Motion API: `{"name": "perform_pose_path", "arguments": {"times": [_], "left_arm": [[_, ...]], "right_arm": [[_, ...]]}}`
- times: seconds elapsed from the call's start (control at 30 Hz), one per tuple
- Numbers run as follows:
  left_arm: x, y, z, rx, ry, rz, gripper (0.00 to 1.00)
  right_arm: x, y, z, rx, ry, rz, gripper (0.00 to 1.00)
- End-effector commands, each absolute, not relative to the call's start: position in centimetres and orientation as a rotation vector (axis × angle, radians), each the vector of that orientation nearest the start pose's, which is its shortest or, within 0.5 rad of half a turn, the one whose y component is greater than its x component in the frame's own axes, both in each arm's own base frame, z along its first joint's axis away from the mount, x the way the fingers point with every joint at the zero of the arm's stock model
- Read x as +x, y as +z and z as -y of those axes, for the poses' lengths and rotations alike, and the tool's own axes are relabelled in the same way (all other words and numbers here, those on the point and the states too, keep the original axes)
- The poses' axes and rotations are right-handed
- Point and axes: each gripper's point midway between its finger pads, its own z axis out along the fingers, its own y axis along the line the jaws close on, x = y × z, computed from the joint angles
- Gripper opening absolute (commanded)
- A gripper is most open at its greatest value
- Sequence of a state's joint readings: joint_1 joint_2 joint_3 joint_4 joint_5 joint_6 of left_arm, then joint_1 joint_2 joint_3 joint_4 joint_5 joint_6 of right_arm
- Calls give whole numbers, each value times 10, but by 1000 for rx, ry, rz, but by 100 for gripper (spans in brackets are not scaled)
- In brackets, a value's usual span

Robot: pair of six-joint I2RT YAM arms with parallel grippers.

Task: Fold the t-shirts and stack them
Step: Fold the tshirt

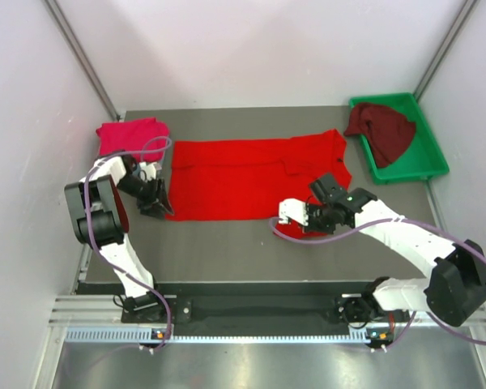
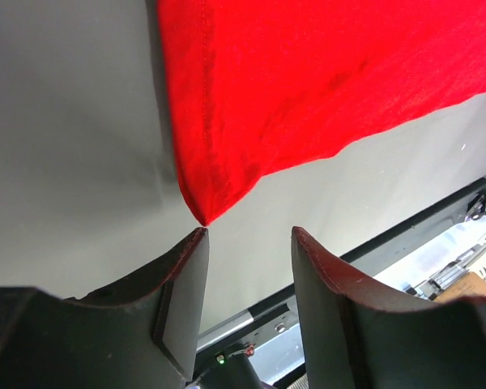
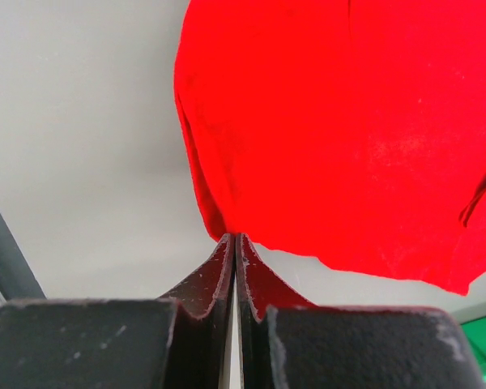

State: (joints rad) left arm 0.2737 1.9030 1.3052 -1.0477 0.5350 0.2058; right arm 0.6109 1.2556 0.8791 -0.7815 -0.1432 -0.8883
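On the dark surface point(image 1: 227, 251), bright red t-shirt point(image 1: 243, 178) spread flat, one claw at each end of its near edge.
Left claw point(image 2: 247, 235) open, jaws apart, hovering right at the shirt's near-left corner; in the left wrist view the corner tip just meets the inner edge of one finger point(image 2: 186, 275) and is not clamped. Right claw point(image 3: 235, 239) closed tight, jaws pressed together with the cloth edge running into the tips, so it grips the red shirt's near edge toward the collar end. Crimson-pink t-shirt point(image 1: 130, 136) sits folded at the far-left corner, apart from the red one. Dark maroon t-shirt point(image 1: 385, 130) bunched in the green tray point(image 1: 411, 174) at far right, part of it draped over the tray's left rim.
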Motion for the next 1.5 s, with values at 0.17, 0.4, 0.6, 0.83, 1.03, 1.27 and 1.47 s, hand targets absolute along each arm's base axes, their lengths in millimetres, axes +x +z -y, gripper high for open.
{"name": "perform_pose_path", "arguments": {"times": [0.17, 0.4, 0.6, 0.83, 1.03, 1.27, 1.47], "left_arm": [[298, 46, -1, -139, -816, -2944, 50], [303, 29, -5, -164, -801, -2953, 50], [312, 23, -3, -174, -854, -2956, 29], [311, 43, -4, -115, -840, -2934, 0], [319, 77, -7, -18, -807, -2880, 0], [346, 102, -10, 3, -820, -2831, 0], [374, 108, -11, -2, -830, -2795, 0]], "right_arm": [[235, 107, -149, -1796, 91, -1935, 0], [237, 109, -147, -1788, 76, -1932, 0], [240, 110, -144, -1763, 65, -1942, 0], [264, 124, -121, -1585, 6, -2016, 0], [291, 150, -93, -1418, -62, -2053, 0], [319, 174, -83, -1313, -108, -2028, 0], [343, 189, -79, -1231, -126, -2019, 0]]}}
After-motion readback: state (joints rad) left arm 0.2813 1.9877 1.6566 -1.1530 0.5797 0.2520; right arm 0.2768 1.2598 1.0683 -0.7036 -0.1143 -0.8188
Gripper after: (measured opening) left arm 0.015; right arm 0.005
